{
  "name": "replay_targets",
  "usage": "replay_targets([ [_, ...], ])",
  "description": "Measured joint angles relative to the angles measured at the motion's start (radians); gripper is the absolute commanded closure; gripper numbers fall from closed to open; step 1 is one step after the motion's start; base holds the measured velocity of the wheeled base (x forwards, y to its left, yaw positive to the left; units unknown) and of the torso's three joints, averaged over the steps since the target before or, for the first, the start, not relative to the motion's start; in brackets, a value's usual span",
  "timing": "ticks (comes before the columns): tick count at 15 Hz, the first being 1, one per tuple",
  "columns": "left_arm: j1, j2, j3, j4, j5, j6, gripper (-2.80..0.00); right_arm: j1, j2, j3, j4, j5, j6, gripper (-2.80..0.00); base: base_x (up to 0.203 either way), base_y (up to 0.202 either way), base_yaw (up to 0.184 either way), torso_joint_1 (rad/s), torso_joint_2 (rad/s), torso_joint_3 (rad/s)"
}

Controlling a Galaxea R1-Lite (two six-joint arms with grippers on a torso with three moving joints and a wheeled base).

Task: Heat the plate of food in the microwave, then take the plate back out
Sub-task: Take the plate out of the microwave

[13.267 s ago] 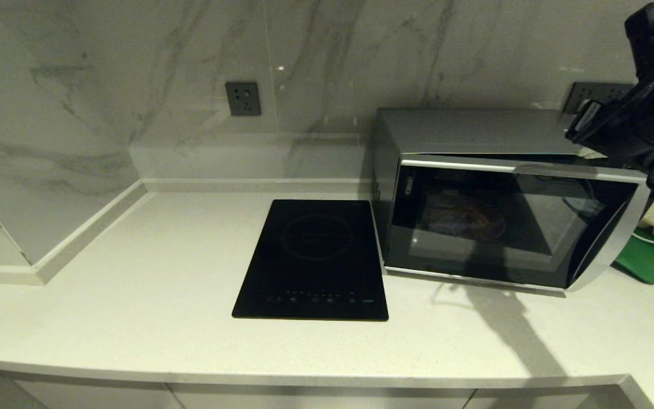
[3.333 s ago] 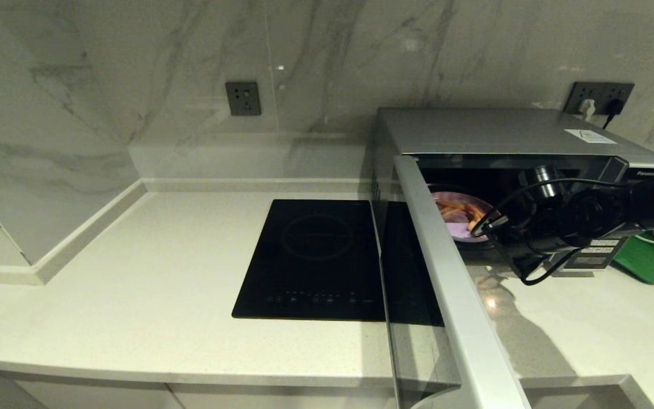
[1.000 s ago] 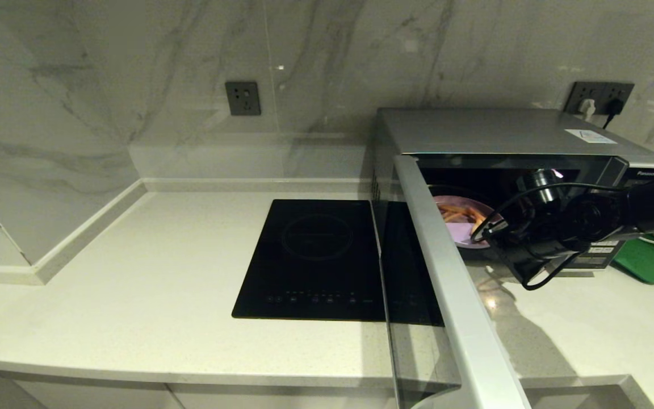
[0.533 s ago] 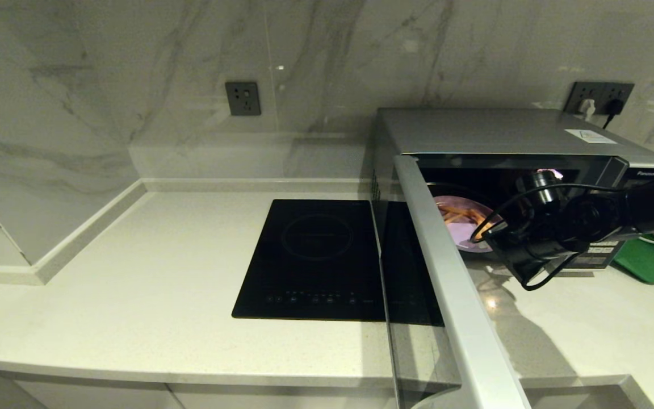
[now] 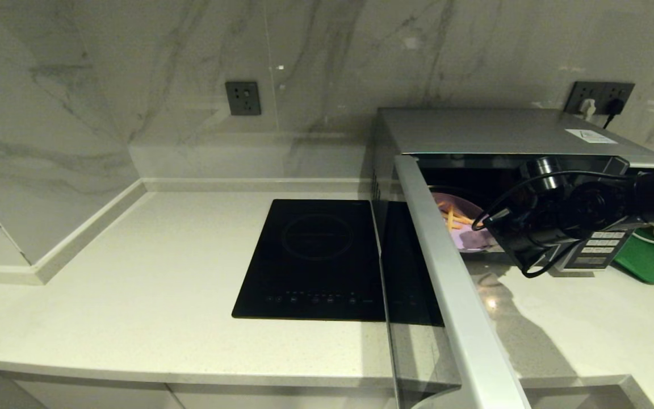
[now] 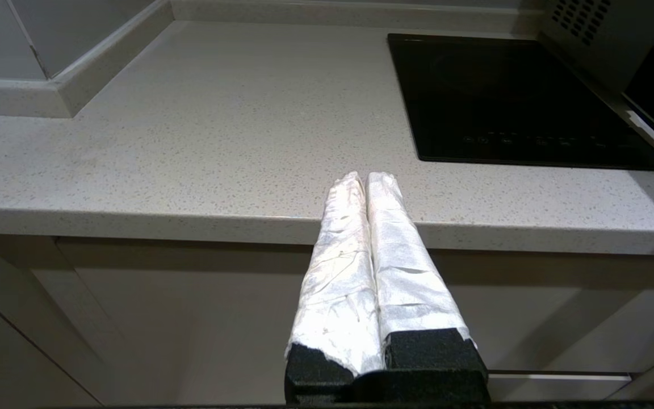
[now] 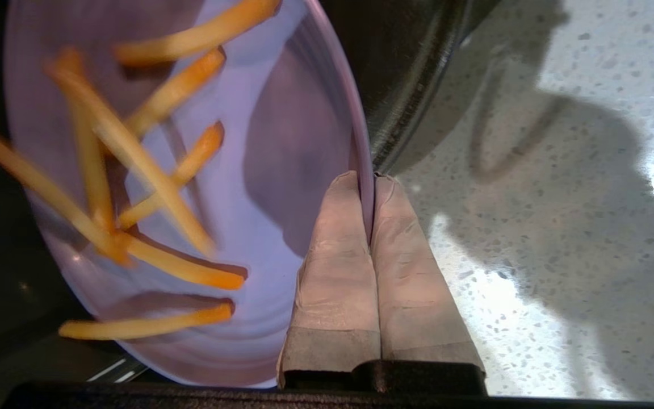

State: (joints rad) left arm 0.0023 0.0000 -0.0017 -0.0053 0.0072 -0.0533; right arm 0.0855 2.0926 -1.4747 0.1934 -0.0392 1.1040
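Right hand (image 7: 371, 184) pinching the rim of the plate of food (image 7: 281, 142)

Its two fingers are pressed together on the plate's edge at the mouth of the open microwave (image 5: 491, 133); the arm reaches in level from the right, above the worktop (image 5: 134, 272). The left hand (image 6: 367, 184), fingers pressed together and empty, hangs parked at the worktop's front edge

Plate now gripped

The right gripper (image 7: 370, 187), open a second ago, now pinches the plate of food (image 7: 270, 142) by its rim, slightly raised.
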Motion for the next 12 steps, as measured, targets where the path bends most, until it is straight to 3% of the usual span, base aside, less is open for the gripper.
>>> replay_targets([
  [12, 0.000, 0.000, 0.000, 0.000, 0.000, 0.000, 0.00, -0.016, -0.032, 0.000, 0.061, 0.003, 0.001, 0.00, 0.000, 0.000, 0.000, 0.000, 0.00, 0.000],
])
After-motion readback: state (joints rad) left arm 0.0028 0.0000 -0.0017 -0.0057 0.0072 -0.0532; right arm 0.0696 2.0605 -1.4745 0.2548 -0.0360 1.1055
